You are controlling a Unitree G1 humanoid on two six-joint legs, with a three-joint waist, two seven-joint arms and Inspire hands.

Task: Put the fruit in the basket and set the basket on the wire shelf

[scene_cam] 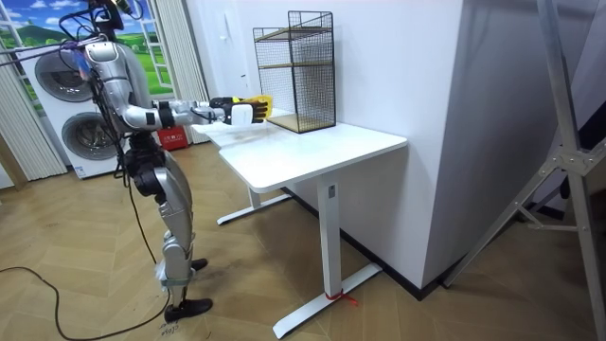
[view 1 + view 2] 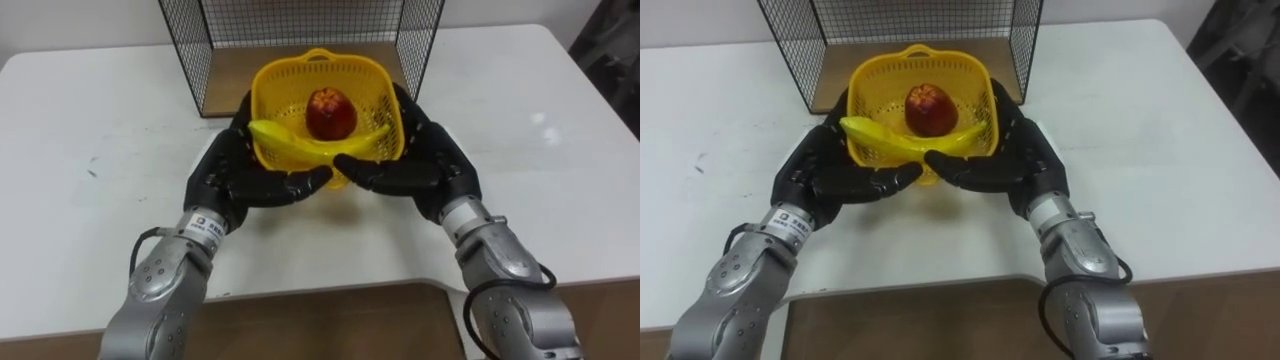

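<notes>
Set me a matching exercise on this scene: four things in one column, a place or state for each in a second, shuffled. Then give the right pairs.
Things:
1. apple
2. banana
3. yellow basket
4. wire shelf

Places or states:
A. cradled between the left hand and the right hand
B. stands on the white table, behind the basket
C. lies in the basket, on the robot's side of the red fruit
D. red, sits in the middle of the basket

Pairs: 1-D, 2-C, 3-A, 4-B
</notes>
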